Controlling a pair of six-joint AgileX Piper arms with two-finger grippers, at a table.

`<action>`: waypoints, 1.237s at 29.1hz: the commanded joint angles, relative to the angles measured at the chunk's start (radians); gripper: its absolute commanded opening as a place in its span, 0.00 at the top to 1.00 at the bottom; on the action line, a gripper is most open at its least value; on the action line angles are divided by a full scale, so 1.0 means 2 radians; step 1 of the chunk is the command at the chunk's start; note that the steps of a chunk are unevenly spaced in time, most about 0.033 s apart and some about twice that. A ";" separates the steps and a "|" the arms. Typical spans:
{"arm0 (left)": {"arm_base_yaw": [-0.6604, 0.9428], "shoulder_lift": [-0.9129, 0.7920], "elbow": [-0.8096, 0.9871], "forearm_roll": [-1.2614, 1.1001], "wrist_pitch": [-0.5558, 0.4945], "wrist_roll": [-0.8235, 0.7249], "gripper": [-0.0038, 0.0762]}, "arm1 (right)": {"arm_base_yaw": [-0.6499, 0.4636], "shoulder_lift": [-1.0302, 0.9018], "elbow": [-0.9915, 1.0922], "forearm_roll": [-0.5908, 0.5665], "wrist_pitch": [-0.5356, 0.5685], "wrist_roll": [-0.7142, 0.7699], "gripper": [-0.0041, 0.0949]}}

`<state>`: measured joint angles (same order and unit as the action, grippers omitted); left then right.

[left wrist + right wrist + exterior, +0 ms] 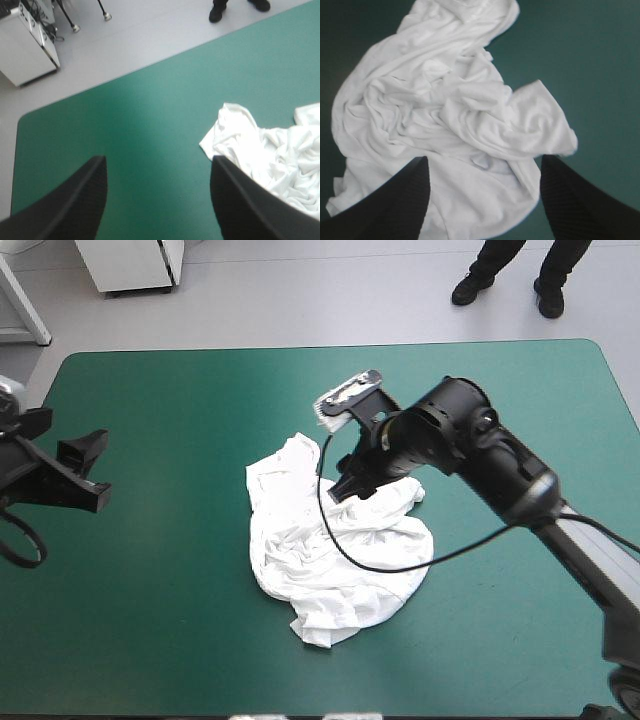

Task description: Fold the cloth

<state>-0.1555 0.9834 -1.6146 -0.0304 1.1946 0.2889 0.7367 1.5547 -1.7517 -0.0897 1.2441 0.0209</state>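
Right claw (483,159) gapes wide over the crumpled T-shirt (445,100); left claw (157,157) gapes wide above teal-green cover (150,125).

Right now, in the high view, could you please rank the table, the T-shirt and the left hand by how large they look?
Largest to smallest:
1. table
2. T-shirt
3. left hand
The hand, probably nearer the camera, looks smallest even so.

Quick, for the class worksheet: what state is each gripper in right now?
Left gripper: open, holding nothing, over bare cover beside the T-shirt.
Right gripper: open, over the T-shirt, holding nothing.
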 commanded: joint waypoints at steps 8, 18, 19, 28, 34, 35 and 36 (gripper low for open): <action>-0.002 0.175 0.002 -0.013 -0.059 0.022 0.40 | -0.005 -0.189 0.181 -0.106 0.002 0.111 0.35; -0.003 0.338 0.001 -0.065 -0.095 0.070 0.40 | -0.092 -0.284 0.281 -0.054 0.002 0.121 0.37; -0.009 0.355 0.001 -0.064 -0.096 0.075 0.40 | -0.095 -0.284 0.281 -0.049 0.002 0.118 0.37; -0.051 0.446 -0.023 -0.053 -0.132 0.080 0.40 | -0.098 -0.277 0.282 -0.035 0.002 0.101 0.37; -0.051 0.497 -0.050 -0.041 -0.130 0.074 0.40 | -0.098 -0.277 0.282 -0.012 0.002 0.091 0.37; -0.051 0.504 -0.053 -0.040 -0.130 0.073 0.40 | -0.098 -0.277 0.282 -0.010 0.002 0.089 0.37; -0.050 0.510 -0.054 -0.036 -0.130 0.072 0.40 | -0.098 -0.277 0.282 -0.010 0.002 0.089 0.37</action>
<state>-0.2531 2.0324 -1.6803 -0.1066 0.9592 0.4446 0.5481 1.0084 -1.1665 -0.1097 1.2484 0.2141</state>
